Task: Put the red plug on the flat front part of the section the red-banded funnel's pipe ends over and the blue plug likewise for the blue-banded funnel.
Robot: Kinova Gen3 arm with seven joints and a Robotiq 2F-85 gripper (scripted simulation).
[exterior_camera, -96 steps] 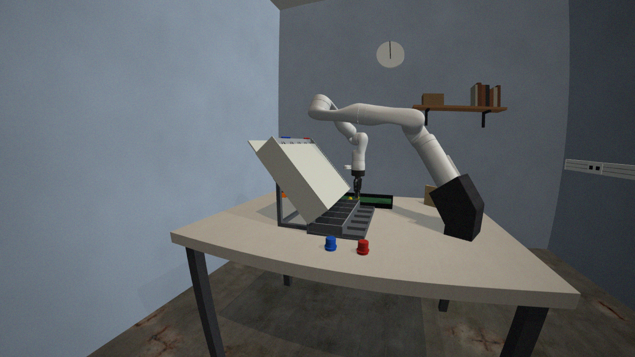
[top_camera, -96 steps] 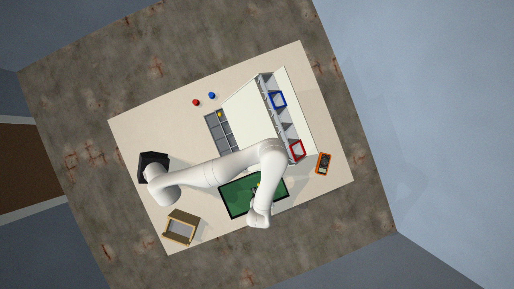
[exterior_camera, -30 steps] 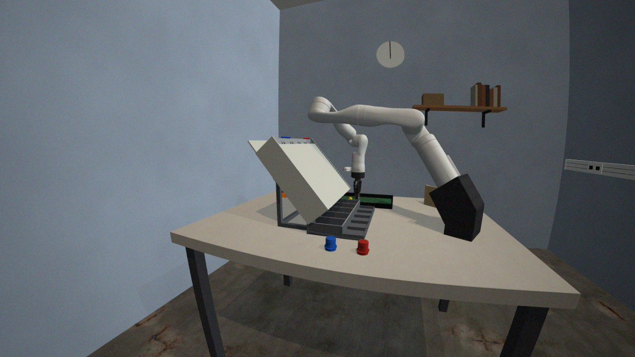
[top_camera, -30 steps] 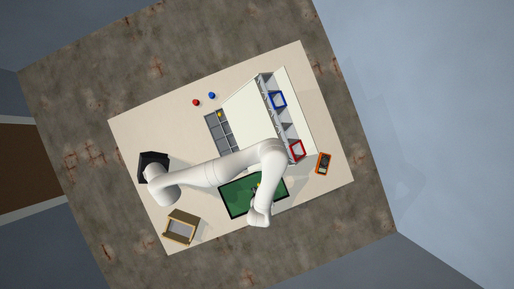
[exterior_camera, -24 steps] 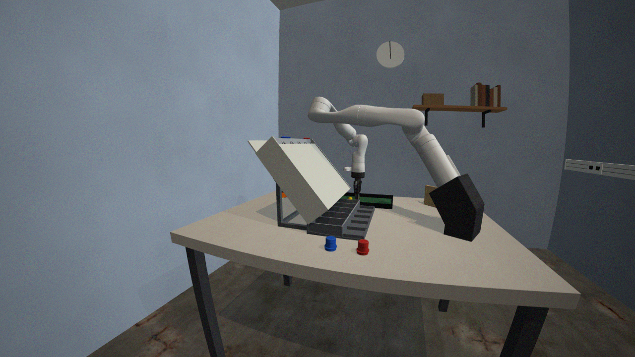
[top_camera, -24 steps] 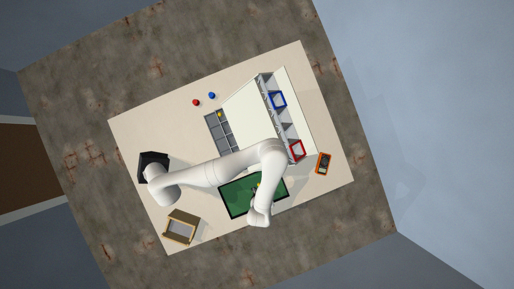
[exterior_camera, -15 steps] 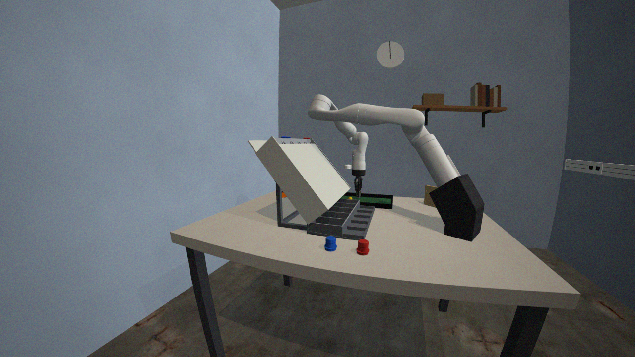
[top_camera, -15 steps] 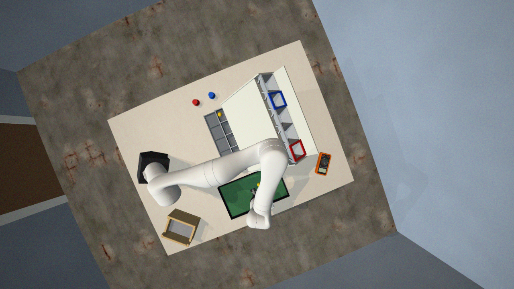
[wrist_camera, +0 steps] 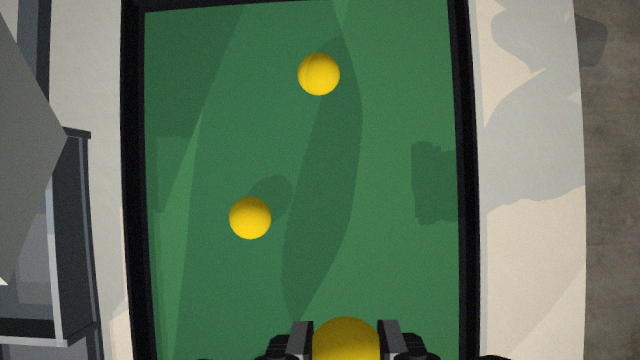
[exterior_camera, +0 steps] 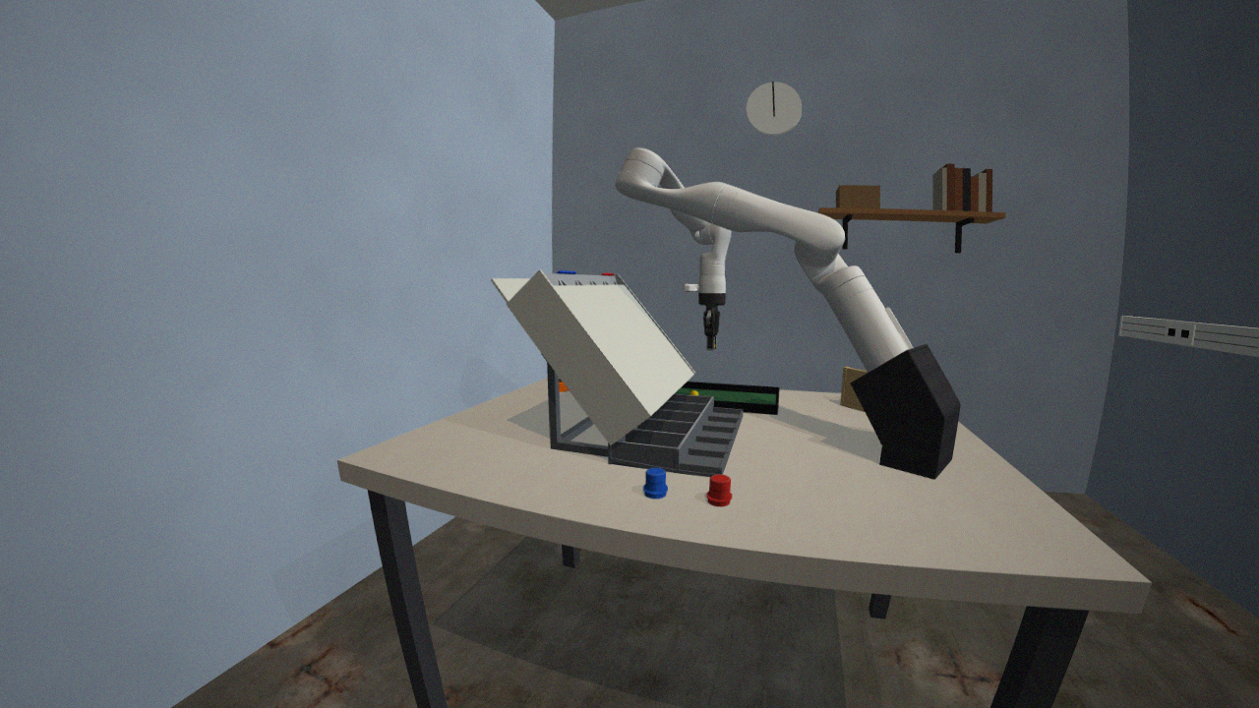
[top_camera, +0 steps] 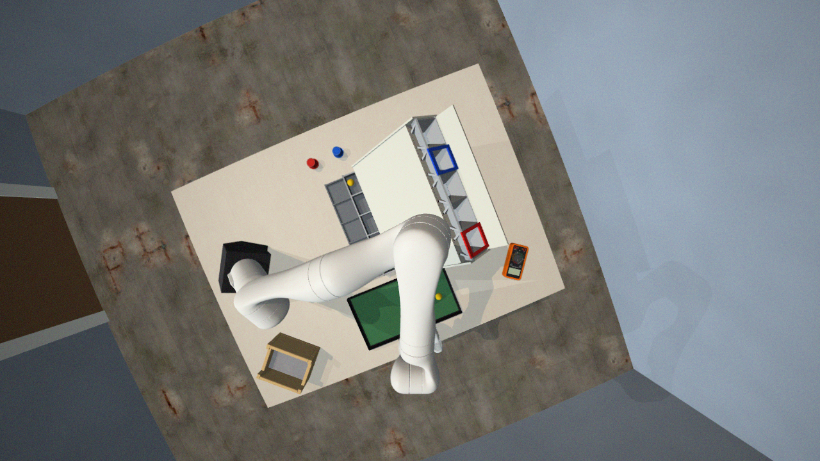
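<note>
Gripper [wrist_camera: 345, 335] pinches yellow marble [wrist_camera: 345, 340] (round, no axis).

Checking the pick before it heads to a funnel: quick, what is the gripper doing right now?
Gripper: closed on a yellow marble, held above the green tray.
</note>
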